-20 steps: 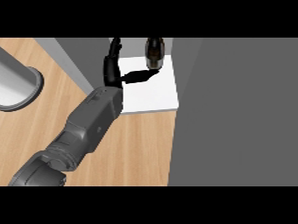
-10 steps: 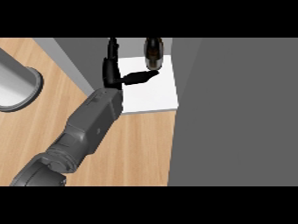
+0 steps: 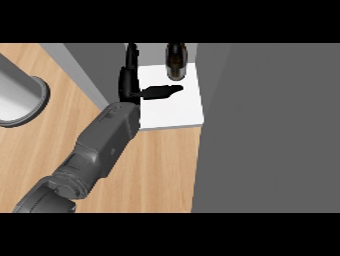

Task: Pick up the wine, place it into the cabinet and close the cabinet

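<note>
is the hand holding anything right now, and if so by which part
Nothing is held. The one hand in view is open, its thumb pointing toward the wine bottle, which stands apart from it on the white cabinet shelf.

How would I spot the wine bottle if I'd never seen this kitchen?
Find the big grey cabinet along the right side, then the white shelf opening beside it. The wine bottle stands at the shelf's far end, just beyond the black hand: dark, brownish, rounded, unlike the pale metal cylinder at left.

The wine bottle [image 3: 175,61] is cut off by the upper edge.
</note>
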Controlling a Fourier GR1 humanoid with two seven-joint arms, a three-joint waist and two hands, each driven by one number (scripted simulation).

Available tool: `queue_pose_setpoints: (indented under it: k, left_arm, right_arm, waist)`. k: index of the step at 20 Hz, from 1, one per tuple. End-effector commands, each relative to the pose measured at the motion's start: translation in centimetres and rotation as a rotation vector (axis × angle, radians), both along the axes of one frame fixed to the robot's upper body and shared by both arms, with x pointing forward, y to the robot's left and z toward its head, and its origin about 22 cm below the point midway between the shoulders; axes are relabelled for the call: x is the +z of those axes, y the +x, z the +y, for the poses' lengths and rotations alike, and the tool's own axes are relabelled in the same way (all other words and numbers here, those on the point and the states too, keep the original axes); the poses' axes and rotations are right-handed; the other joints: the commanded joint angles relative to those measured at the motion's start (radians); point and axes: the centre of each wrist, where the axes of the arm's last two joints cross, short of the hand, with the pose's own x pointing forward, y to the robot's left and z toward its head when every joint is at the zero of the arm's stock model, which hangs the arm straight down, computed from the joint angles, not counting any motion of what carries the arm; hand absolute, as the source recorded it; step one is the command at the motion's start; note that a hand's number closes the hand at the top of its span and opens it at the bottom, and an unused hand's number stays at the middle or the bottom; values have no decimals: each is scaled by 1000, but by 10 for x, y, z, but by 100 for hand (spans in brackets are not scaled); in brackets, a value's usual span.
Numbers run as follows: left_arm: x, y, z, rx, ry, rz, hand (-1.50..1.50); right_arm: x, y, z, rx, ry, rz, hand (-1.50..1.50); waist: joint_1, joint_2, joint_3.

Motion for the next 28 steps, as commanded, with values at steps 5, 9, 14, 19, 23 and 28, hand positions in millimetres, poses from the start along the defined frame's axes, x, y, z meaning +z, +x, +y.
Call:
queue_pose_setpoints:
  k: [5, 9, 14, 19, 23, 28]
  left_arm:
    - [-19, -10, 9, -52, -21, 24, -150]
    - [-21, -11, 11, -50, -91, 20, -150]
    - [-17, -10, 9, -45, -149, 1, -150]
    - [-19, -12, 7, -85, -170, 26, -150]
    - [-28, -23, 6, -85, -175, 28, -150]
    - [-37, -50, -14, -121, -184, 35, -150]
  right_arm:
    - [1, -17, 0, 13, 14, 13, -150]
    - [6, -12, -5, 18, 27, -1, -150]
    - [0, -11, -5, 29, 17, -13, -150]
    - [7, -7, 7, 17, 35, -5, -150]
    - [6, -19, 3, -11, 31, 10, -150]
    - [16, -19, 0, -1, 18, 0, -150]
  waist:
    - [23, -12, 0]
    - [23, -14, 1]
    - [-6, -11, 1]
    - [8, -24, 0]
    - [31, -29, 1]
    - [25, -30, 1]
